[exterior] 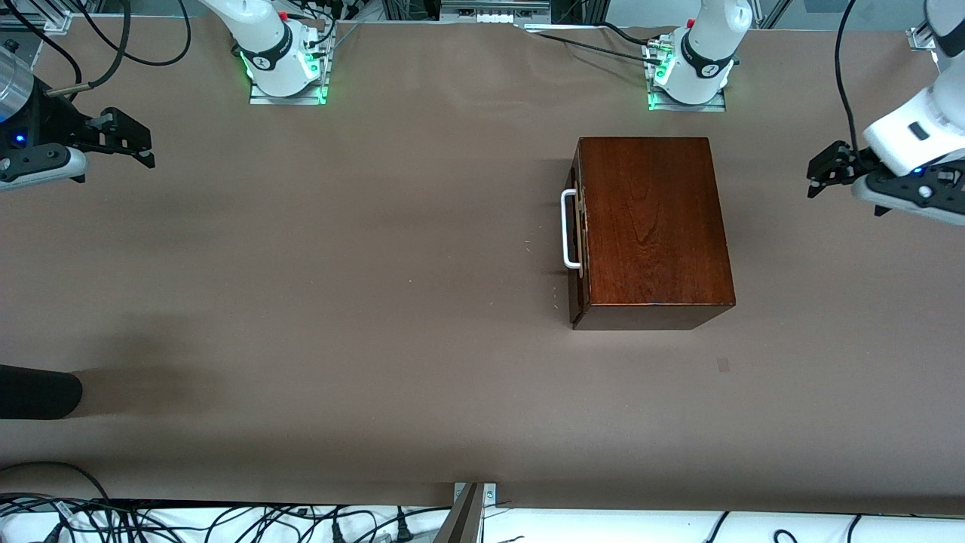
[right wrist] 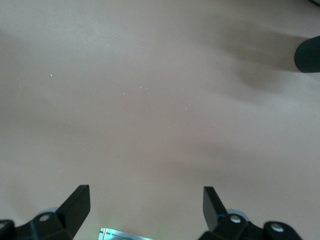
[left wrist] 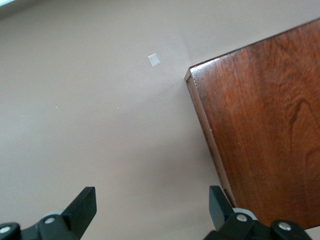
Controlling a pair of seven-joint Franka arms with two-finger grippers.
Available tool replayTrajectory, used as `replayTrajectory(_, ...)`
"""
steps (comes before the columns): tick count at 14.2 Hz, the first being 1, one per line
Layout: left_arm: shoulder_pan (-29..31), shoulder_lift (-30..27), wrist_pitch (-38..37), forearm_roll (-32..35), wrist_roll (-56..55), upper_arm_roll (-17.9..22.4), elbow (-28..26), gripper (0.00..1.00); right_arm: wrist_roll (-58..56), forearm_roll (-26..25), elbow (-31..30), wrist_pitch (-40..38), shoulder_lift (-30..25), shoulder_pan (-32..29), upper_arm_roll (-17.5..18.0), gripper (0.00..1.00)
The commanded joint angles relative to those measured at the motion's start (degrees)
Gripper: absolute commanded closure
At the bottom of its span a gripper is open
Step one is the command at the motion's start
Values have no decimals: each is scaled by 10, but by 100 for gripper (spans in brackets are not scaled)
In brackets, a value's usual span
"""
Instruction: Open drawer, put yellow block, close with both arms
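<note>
The dark mahogany box (exterior: pixel 652 226) sits on the table toward the left arm's end, its drawer shut, with the white loop handle (exterior: pixel 570 229) facing the right arm's end. The box's corner shows in the left wrist view (left wrist: pixel 265 135). The yellow block is out of view. My left gripper (exterior: pixel 818 175) hangs open and empty in the air at the left arm's end of the table, beside the box; its fingers stand wide apart in the left wrist view (left wrist: pixel 152 205). My right gripper (exterior: pixel 143 147) is open and empty over the right arm's end; it also shows in the right wrist view (right wrist: pixel 146 205).
A black rounded object (exterior: pixel 38 392) reaches in at the right arm's end of the table, nearer the front camera; it shows in the right wrist view (right wrist: pixel 307 55). A small grey patch (exterior: pixel 723 365) lies on the brown table cover near the box. Cables run along the front edge.
</note>
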Motion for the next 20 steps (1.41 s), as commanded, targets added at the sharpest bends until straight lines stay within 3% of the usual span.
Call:
replayTrajectory(1, 8, -26, 8, -17, -110, -7, -21, 0, 29, -7, 6, -14, -3, 0, 3, 0)
replayTrajectory(3, 8, -22, 8, -15, -166, -8, -18, 0, 29, -7, 6, -13, -3, 0, 3, 0)
replayTrajectory(7, 7, -9, -2, -13, -140, -9, -6, 0, 29, -6, 7, -9, -2, 0, 3, 0)
replayTrajectory(11, 4, 72, -51, -18, -143, -5, 105, 0, 29, -4, 8, -9, -2, 0, 3, 0)
replayTrajectory(16, -8, 67, -48, -20, -206, -4, 97, 0, 30, 0, 9, -5, -2, 0, 3, 0)
replayTrajectory(20, -9, 30, -2, -20, -206, -3, 43, 0, 31, 4, 10, 3, -2, 0, 4, 0)
